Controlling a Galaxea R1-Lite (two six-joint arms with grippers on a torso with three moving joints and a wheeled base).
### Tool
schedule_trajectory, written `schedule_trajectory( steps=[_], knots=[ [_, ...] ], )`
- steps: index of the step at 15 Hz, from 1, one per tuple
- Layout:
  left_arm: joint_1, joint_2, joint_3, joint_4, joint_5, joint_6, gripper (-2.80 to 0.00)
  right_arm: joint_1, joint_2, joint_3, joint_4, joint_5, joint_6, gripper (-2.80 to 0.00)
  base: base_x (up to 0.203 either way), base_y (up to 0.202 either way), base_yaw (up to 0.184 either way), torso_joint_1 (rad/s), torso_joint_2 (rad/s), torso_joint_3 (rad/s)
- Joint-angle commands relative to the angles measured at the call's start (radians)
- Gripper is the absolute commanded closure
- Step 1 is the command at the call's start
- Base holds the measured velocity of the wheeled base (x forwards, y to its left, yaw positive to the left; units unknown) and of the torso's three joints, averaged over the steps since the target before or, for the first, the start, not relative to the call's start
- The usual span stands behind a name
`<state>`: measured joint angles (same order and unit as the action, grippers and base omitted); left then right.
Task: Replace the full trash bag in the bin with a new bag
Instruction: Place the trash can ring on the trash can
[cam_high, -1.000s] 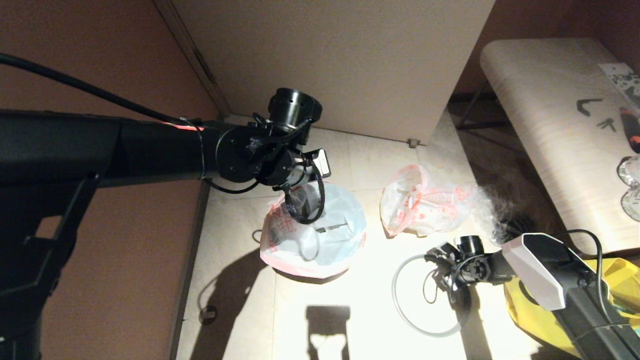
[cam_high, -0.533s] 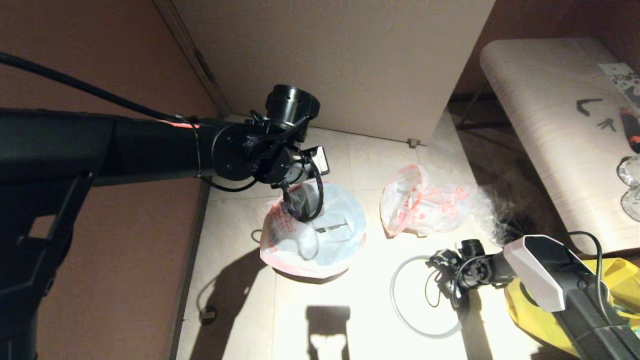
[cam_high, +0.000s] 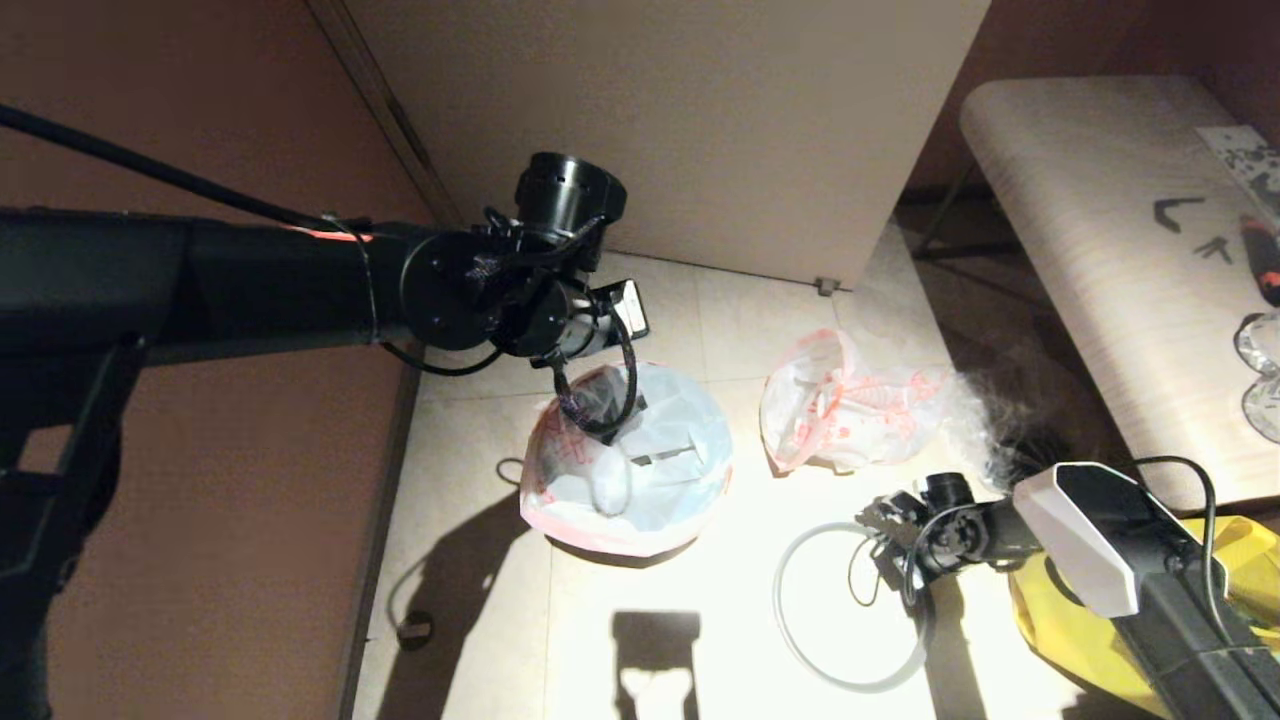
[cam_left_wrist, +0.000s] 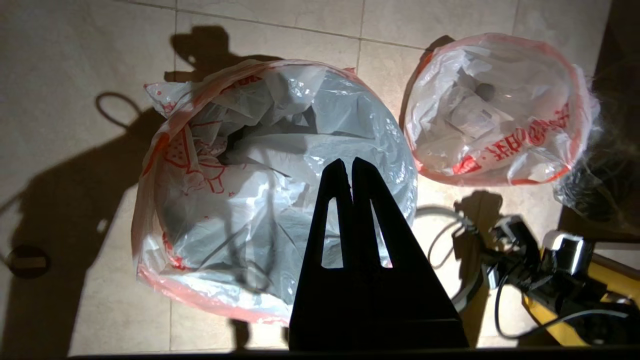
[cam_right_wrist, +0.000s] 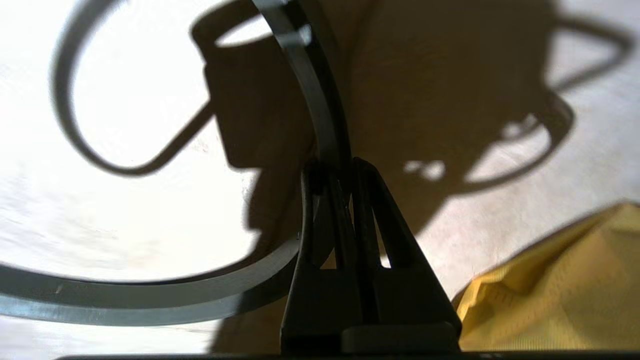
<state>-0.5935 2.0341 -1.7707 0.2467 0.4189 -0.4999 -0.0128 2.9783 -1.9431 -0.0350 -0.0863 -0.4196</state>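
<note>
Looking down at a tiled floor (cam_high: 700, 640), we see our large black left arm reaching in from the left edge, above the bin. That bin is almost wholly hidden by the new bag (cam_high: 660, 470), a thin whitish bag with a pinkish-red edge that is spread over its mouth and draped down its sides; only a dark sliver shows at the base, so we cannot make out the bin itself. It stands near the far left corner of the floor, close to the brown wall and a pale cabinet (cam_high: 700, 120). Our left gripper (cam_left_wrist: 351, 167) hangs over the bag's opening with its fingers pressed together and nothing visibly between them.

Just beside it, toward the right, the full trash bag (cam_high: 840, 405) lies on the floor, lumpy, with red print and clear bottles showing through.

Nearer us, our right arm reaches in from the right lower corner over a yellow bag (cam_high: 1060, 625). Our right gripper (cam_right_wrist: 345, 170) is clamped on the thin grey hoop (cam_high: 800, 640), which lies on the tiles well apart from the bin.
</note>
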Motion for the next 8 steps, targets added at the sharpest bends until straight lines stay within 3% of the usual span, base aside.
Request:
schedule_trajectory(
  steps=[1,4,8],
  knots=[
    [-0.01,-0.048,0.021,0.006,0.002,-0.001,0.0,0.008,-0.115,0.059,0.006,-0.005,0.098,0.0,0.0,0.0,0.0,0.0,0.0,0.0],
    [-0.024,-0.065,0.024,0.093,0.001,0.006,0.0,0.024,-0.381,0.348,0.025,-0.008,0.279,0.0,0.0,0.0,0.0,0.0,0.0,0.0],
    [-0.028,-0.075,-0.012,0.21,-0.002,0.006,0.0,0.058,-0.791,0.779,-0.042,0.0,0.427,0.0,0.0,0.0,0.0,0.0,0.0,0.0]
  ],
)
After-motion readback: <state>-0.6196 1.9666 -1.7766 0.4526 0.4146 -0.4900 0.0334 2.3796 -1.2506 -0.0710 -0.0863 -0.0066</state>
